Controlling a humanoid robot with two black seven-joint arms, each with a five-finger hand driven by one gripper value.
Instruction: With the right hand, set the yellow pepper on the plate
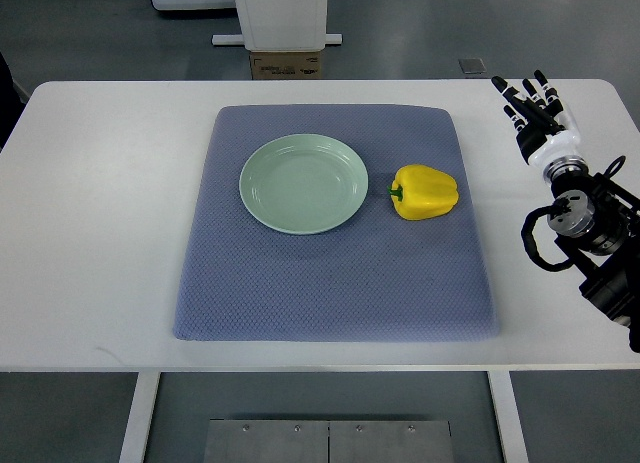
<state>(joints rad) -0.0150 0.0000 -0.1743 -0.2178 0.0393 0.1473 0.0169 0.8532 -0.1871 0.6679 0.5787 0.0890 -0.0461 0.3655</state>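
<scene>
The yellow pepper (pixel 425 192) lies on its side on the blue mat (pixel 330 283), just right of the empty plate (pixel 303 183). At frame right, the right hand (pixel 535 108) holds nothing, fingers extended, well apart, apparently staged to reach.

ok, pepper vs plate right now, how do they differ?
The yellow pepper is bright yellow and lumpy, lying on its side with its green stem toward the plate; the plate is pale green, flat, round and empty. The plate is clearly wider than the pepper. The pepper lies nearer the right robot hand, which is open and apart from it. Both rest on the blue mat, close but not touching.
</scene>
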